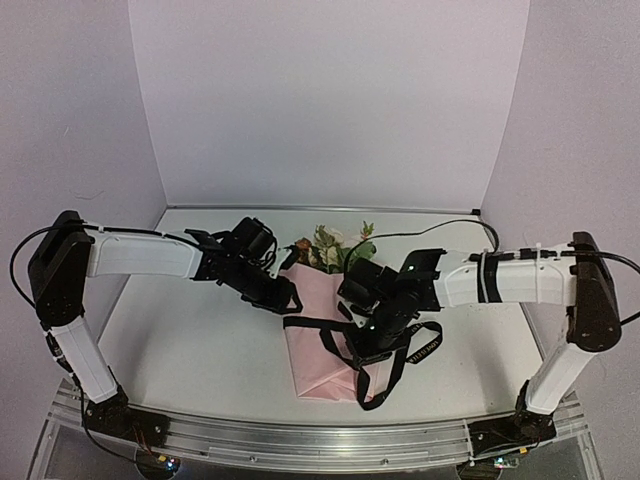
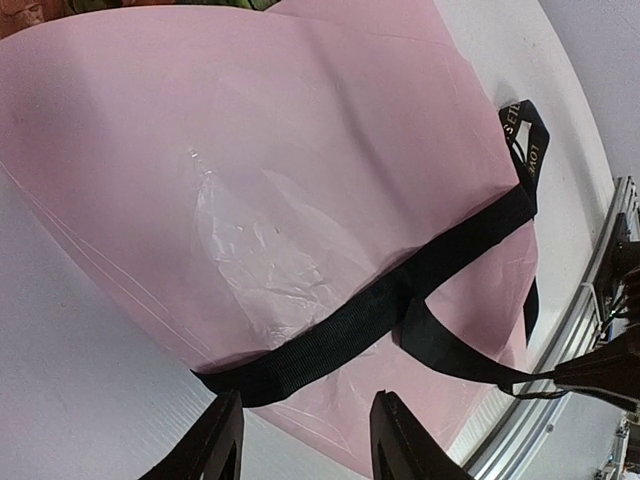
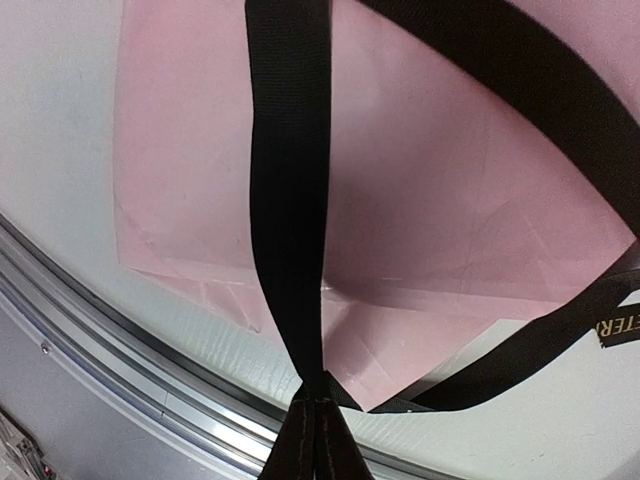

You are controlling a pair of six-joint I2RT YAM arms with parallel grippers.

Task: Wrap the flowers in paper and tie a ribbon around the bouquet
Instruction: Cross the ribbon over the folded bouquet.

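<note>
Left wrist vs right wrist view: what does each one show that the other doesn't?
Left wrist only: the open, empty left end effector near the ribbon band crossing the paper. Both: the right end effector shut on a ribbon strand, pink paper, black lettered ribbon, aluminium rail.
</note>
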